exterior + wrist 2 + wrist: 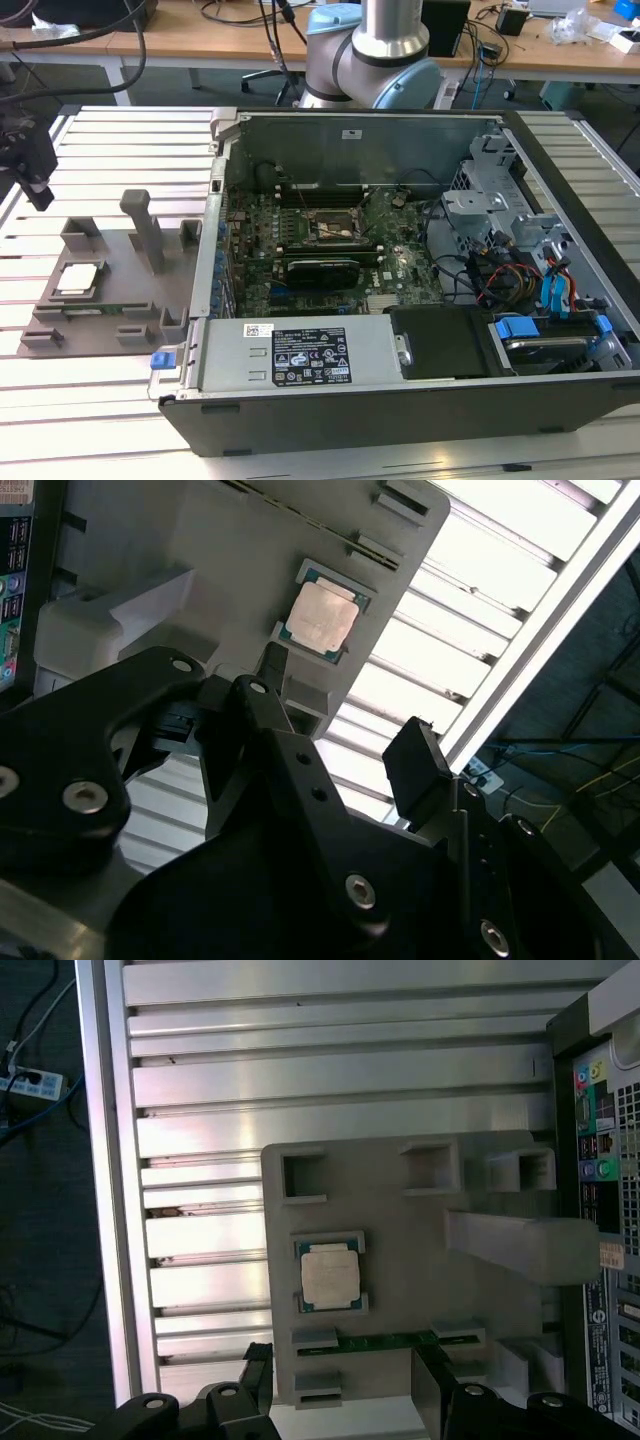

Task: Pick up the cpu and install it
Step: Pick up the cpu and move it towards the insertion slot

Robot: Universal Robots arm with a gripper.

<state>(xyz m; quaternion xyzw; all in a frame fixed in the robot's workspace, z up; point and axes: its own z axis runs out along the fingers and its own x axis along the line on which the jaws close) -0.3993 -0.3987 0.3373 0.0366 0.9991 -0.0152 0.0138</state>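
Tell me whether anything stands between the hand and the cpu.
Nothing visible does. The cpu lies uncovered in its pocket on the grey fixture plate; the open hand hangs clear of it, with only air between.

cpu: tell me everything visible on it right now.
The cpu is a small, thin square chip: pale silvery metal top, green border. It lies flat, top up, seated in a cornered pocket of the grey fixture plate, outside the computer case. Only the plate touches it; the gripper hangs clear, fingers open and empty.

Long wooden desk [180, 40] behind a slatted metal table [90, 400]
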